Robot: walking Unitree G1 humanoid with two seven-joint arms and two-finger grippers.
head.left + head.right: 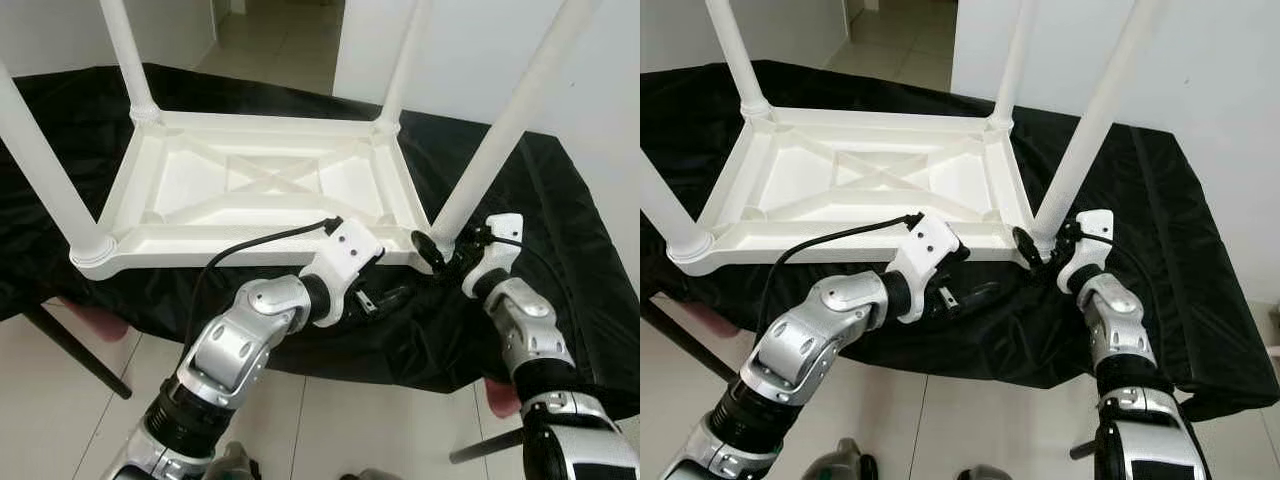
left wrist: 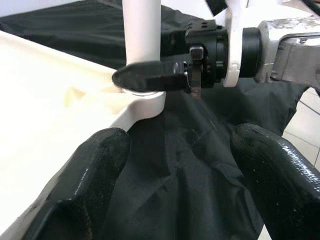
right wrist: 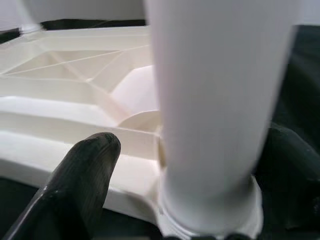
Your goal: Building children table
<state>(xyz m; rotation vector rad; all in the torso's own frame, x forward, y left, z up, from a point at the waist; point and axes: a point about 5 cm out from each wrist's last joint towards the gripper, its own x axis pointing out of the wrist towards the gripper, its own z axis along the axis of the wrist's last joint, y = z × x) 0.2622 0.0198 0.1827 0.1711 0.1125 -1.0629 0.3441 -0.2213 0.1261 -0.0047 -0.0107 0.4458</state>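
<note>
My left gripper point(image 1: 395, 296) hangs unclenched below the upturned table point(image 1: 250, 180), while my right gripper point(image 1: 440, 250) straddles the near leg point(image 1: 500, 130), seemingly to seat it.

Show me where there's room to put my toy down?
Bare black cloth lies to the right of the upside-down white plastic table, out to the cloth's edge. It is crowded at the near right leg, where the right end effector and left end effector work.
</note>
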